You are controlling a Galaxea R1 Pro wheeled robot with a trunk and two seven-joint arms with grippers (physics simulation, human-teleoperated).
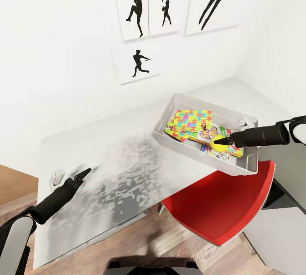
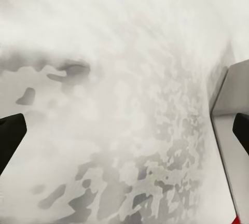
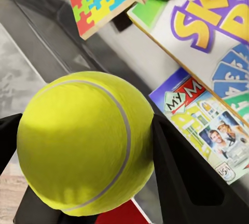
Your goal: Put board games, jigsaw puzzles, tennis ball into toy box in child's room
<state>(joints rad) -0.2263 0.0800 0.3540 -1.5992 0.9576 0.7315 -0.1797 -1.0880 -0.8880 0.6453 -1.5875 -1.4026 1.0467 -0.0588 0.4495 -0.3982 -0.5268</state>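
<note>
The light grey toy box (image 1: pixel 193 152) stands at the right end of the pale table (image 1: pixel 119 156). Inside it lie two jigsaw puzzles (image 1: pixel 191 121) stacked at the far left, the Skip-Bo board game (image 1: pixel 211 132) and an illustrated board game (image 3: pixel 207 125) under it. My right gripper (image 1: pixel 222 142) reaches over the box from the right and is shut on the yellow tennis ball (image 1: pixel 217 144), held just above the games. In the right wrist view the ball (image 3: pixel 85 141) sits between the black fingers (image 3: pixel 176 182). My left gripper (image 1: pixel 84 173) hovers open over the bare table top, holding nothing.
A red chair (image 1: pixel 221 207) is tucked under the table's front edge, below the toy box. The small white piece by the left gripper is part of my own wrist. Baseball silhouette pictures (image 1: pixel 136 12) hang on the white wall behind. The toy box's wall (image 2: pixel 233 94) borders the left wrist view.
</note>
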